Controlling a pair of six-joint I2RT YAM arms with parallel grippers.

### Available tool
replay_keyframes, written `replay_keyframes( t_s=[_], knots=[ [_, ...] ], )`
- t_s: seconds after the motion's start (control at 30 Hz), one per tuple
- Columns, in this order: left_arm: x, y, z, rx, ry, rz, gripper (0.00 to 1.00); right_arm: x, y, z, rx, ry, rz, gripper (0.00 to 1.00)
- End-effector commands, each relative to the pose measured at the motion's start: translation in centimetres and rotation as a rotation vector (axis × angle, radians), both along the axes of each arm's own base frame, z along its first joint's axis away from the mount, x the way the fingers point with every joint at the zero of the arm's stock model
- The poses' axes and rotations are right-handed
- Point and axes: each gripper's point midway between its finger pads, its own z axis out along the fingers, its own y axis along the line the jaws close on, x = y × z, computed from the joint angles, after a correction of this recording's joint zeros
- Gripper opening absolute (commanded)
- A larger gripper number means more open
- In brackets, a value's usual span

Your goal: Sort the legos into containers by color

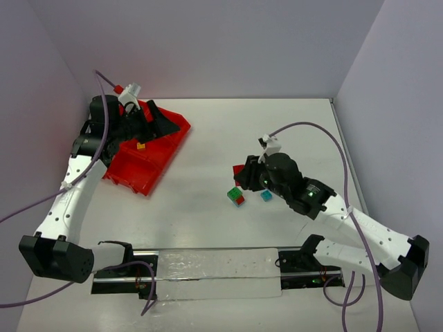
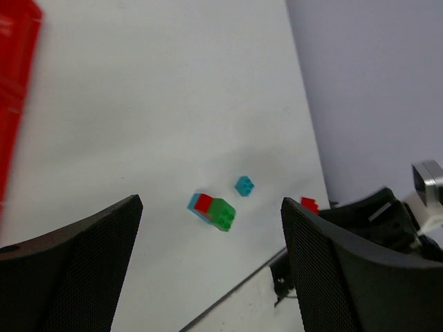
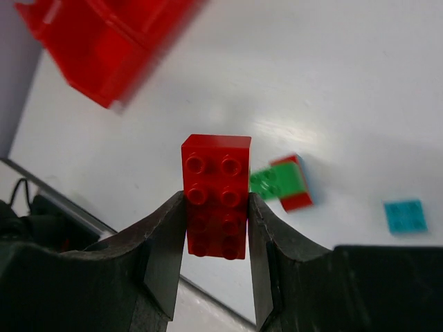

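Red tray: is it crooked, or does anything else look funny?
Yes, the red tray sits turned at a slant to the edges of the table, near the far left corner. Nothing looks spilled or broken. The right claw holds a red brick straight between its fingers.

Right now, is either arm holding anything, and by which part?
The right jaws pinch a red brick by its two long sides, at its lower half. The left jaws are open, holding nothing.
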Motion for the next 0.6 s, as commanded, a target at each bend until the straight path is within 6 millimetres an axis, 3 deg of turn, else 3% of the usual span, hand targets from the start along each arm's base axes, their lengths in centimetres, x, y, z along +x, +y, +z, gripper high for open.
replay_keyframes(
  t_s=[0.0,0.13,0.43,0.57],
  knots=[
    [-2.9,-5.0,2.3,-0.17,-0.052,-0.301,0.89,1.1,4.2,4.2,0.104,-0.141,0.162,0.07],
    [-5.6,-8.6,2.0,-0.219,-0.039,-0.48,0.88,2.4,5.2,4.9,0.073,-0.158,0.171,0.07],
    [-5.9,-12.2,-3.1,-0.145,0.116,-0.542,0.8,3.4,6.3,5.7,0.035,-0.185,0.2,0.07],
    [-5.5,-12.8,-4.7,-0.144,0.155,-0.55,0.8,3.4,6.5,5.9,0.037,-0.187,0.213,0.08]
  ],
)
